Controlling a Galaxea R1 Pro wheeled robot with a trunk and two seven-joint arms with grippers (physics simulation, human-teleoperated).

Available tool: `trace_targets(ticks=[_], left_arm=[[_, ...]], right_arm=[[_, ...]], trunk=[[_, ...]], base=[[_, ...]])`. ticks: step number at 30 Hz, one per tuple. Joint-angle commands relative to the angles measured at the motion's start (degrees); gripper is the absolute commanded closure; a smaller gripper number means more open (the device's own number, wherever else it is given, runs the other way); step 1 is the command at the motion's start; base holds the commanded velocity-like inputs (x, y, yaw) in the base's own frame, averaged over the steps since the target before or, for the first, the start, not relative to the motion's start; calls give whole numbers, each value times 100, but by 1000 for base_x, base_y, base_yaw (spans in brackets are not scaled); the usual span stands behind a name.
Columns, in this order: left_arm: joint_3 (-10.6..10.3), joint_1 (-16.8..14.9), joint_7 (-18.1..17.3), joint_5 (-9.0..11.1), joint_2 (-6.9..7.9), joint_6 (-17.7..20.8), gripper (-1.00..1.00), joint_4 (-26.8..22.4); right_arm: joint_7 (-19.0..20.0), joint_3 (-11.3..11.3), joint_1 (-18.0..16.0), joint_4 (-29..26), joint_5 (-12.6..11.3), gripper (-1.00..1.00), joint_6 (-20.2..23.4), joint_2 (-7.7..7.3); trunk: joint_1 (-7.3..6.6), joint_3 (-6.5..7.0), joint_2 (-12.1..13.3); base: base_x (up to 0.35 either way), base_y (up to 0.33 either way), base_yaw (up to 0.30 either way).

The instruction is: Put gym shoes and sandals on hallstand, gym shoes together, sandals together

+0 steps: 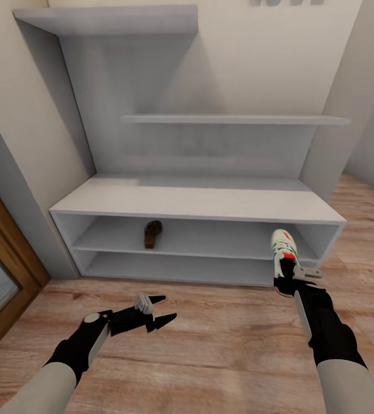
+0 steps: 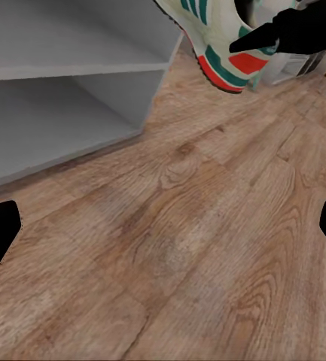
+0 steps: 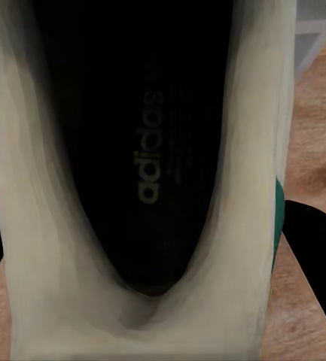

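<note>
My right gripper (image 1: 290, 277) is shut on the heel of one cream-white gym shoe (image 1: 280, 244). It holds the shoe toe-forward in front of the right end of the hallstand (image 1: 198, 201), level with its open shelves. The right wrist view looks straight into that gym shoe (image 3: 144, 180), showing its dark insole. The same gym shoe (image 2: 219, 34) also shows in the left wrist view. One dark brown sandal (image 1: 152, 234) lies on the upper open shelf, left of centre. My left gripper (image 1: 167, 307) hangs open and empty over the corridor floor (image 1: 210, 339).
Two staggered wall shelves (image 1: 233, 119) hang above the hallstand's broad top. A wooden door frame (image 1: 8, 270) stands at the left. Bare wood planks (image 2: 185, 248) run before the hallstand (image 2: 57, 90), and a wall corner closes in on the right.
</note>
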Motion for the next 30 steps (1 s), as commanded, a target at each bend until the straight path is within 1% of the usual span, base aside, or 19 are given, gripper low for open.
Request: trace_targets(ticks=[1,3,6,8,10,16,18,30], left_arm=[[-10,-4,-10,16,6,-46,-100,18],[-9,-4,-18,18,8,-42,-100,34],[-108,37,-37,24,-90,-33,-100,131],[-108,37,-37,24,-155,-33,-100,196],[-109,85,-48,20,-137,-25,-100,260],[-137,281,-51,1,-171,-20,-100,367],[-144,340,-52,-1,-174,-20,-100,371],[-148,348,-68,-1,-175,-20,-100,373]], right_arm=[[17,-5,-3,-3,49,100,33,-4],[23,-5,-3,0,40,100,32,-8],[54,6,40,-10,46,100,33,2],[54,6,40,-10,46,100,33,2],[54,19,66,-13,52,100,32,5],[54,27,83,-22,53,100,31,6],[54,26,84,-24,52,100,31,7],[54,12,85,-25,22,100,31,-1]], trunk=[[1,-5,-2],[1,-5,-2],[1,-5,-2],[1,-5,-2],[1,-5,-2],[1,-5,-2],[6,-49,-5],[37,-315,-21]], base=[[133,0,0],[70,0,0],[0,0,0],[0,0,0],[0,0,0],[0,0,0],[0,0,0],[0,0,0]])
